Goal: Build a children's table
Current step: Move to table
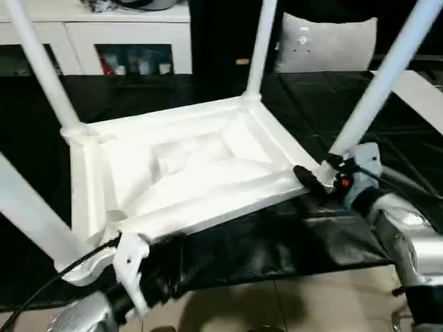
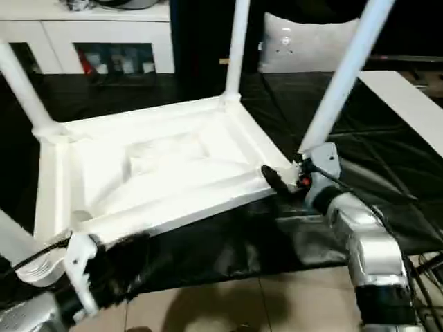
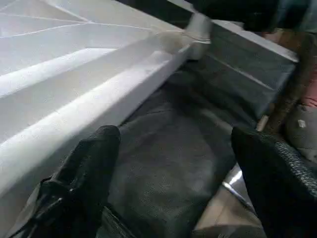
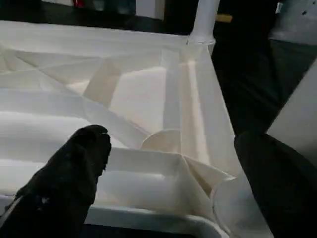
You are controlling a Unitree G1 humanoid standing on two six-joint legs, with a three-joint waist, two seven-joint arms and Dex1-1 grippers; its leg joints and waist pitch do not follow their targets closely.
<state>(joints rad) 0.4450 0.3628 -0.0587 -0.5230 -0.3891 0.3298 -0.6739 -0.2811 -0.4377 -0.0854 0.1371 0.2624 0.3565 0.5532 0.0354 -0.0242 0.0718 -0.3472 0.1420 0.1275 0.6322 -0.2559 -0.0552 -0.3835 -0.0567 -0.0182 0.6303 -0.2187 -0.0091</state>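
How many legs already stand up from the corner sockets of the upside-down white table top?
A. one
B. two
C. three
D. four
D: the children's table lies underside up on the dark mat, and a white leg rises from each corner: far left, far right, near right and near left.

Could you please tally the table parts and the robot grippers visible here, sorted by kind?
Table tops: 1, upside down on the dark mat
Legs standing in corner sockets: 4
Grippers: 2, the left gripper and the right gripper, both with jaws apart
Total: 7
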